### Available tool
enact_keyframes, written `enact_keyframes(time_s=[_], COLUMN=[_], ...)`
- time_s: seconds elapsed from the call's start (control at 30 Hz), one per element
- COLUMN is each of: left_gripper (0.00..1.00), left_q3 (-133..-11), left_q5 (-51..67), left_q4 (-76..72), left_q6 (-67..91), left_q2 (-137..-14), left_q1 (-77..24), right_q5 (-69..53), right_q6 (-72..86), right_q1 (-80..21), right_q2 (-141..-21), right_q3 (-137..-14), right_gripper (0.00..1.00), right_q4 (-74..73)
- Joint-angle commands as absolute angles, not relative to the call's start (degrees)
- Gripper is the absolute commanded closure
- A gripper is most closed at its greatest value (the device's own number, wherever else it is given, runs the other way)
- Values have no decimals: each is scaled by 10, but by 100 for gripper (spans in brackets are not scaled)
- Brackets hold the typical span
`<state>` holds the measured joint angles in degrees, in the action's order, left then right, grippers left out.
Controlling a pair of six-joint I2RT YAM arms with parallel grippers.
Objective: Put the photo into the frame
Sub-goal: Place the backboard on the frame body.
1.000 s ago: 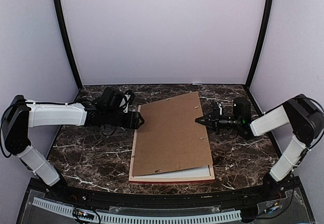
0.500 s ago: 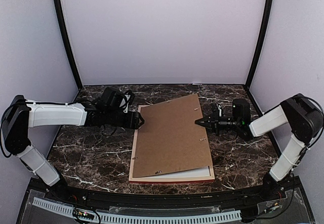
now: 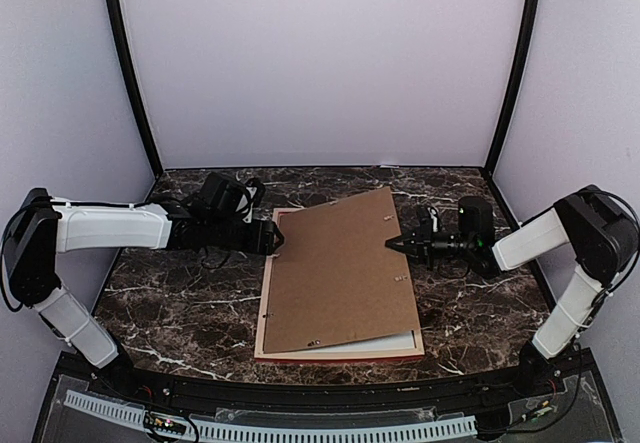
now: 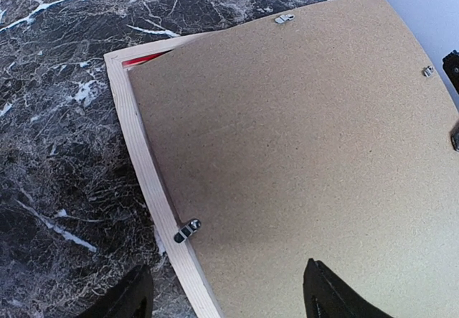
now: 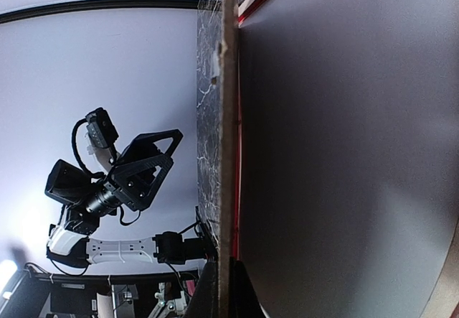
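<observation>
The table (image 3: 180, 303) is dark brown-black marble with white veins. The board (image 3: 340, 273) is plain cardboard brown, finely speckled, and its small clips (image 4: 188, 230) are silver. The frame (image 4: 147, 181) shows pale wood, with a bright red strip along its edge. The sheet (image 3: 385, 343) under the board is white. The walls (image 3: 320, 63) are pale lilac-white. The arms (image 3: 110, 225) are white and black.

No legible text or markings.
</observation>
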<state>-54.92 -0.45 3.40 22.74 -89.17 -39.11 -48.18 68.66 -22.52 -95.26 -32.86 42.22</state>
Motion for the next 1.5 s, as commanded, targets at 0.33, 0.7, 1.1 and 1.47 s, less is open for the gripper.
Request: enact_keyframes(time_s=[0.33,0.7,1.1,1.47], left_gripper=[26,26,26,26], left_q3=[-543,-543,-543,-541], left_q5=[-7,-3,-2,-2], left_q4=[39,40,41,43], left_q6=[228,227,227,227], left_q2=[-897,-902,-906,-909], left_q1=[-388,-388,-388,-388], right_q5=[-498,-504,-507,-513], right_q6=[680,672,666,671], right_q1=[-230,-230,-230,-229], right_q2=[-965,-973,-984,-996], right_q3=[-345,-359,-370,-377], right_gripper=[100,100,100,100], right_q4=[477,480,484,504])
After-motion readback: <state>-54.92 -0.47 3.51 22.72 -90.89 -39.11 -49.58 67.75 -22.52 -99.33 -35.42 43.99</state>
